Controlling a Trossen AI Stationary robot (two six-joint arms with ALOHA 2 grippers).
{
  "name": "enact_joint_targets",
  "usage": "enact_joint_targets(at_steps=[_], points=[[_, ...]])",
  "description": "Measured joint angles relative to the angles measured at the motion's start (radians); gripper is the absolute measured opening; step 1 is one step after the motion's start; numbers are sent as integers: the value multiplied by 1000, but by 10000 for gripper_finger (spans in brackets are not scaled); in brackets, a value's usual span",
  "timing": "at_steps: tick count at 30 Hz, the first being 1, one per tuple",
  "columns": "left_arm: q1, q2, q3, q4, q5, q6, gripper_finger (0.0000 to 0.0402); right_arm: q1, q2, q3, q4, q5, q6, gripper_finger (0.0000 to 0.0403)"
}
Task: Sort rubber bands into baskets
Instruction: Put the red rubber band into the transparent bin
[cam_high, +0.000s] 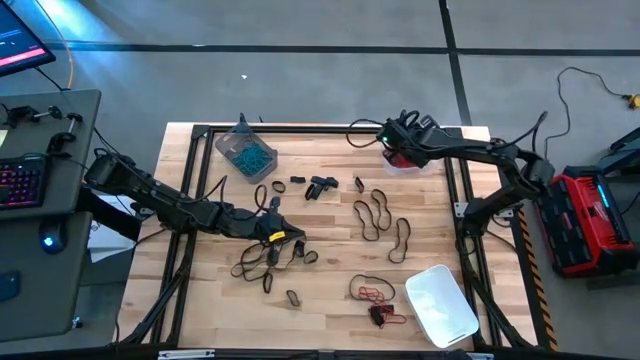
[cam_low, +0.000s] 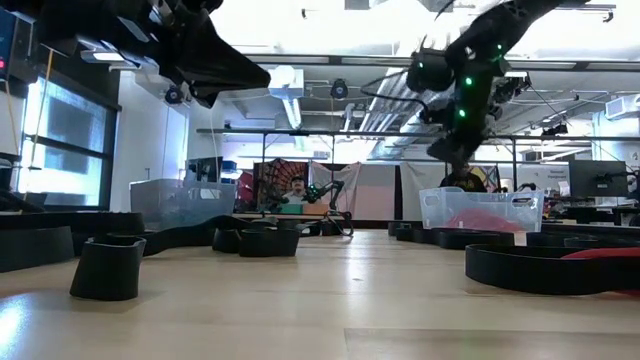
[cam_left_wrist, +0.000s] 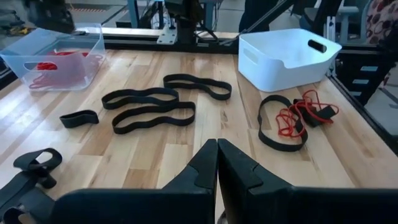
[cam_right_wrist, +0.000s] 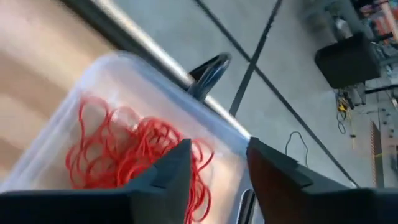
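Red rubber bands (cam_right_wrist: 137, 155) lie heaped in the clear basket (cam_right_wrist: 118, 74) at the table's far right corner, directly beneath the right gripper (cam_right_wrist: 217, 165) with its fingers apart and empty, while the left gripper (cam_left_wrist: 217, 163), fingers pressed together, hovers above black bands (cam_left_wrist: 152, 116) mid-table.

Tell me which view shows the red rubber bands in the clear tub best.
Right wrist view: clear plastic tub at lower left, red rubber bands inside. Left wrist shows it far off; high view mostly hides it; low view side-on.
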Motion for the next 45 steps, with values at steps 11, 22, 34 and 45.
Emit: enact_joint_targets(at_steps=[11,22,34,45], points=[[0,3,0,2,-1,1,3,116,-195,-30,142,-159,41,16],[0,4,0,2,-3,2,3,452,-266,-120,152,-189,215,3],[0,5,0,-5,-2,3,3,879,-257,-120,149,-300,417,0],[0,5,0,-16,4,13,3,1043,-46,-120,162,-432,556,2]])
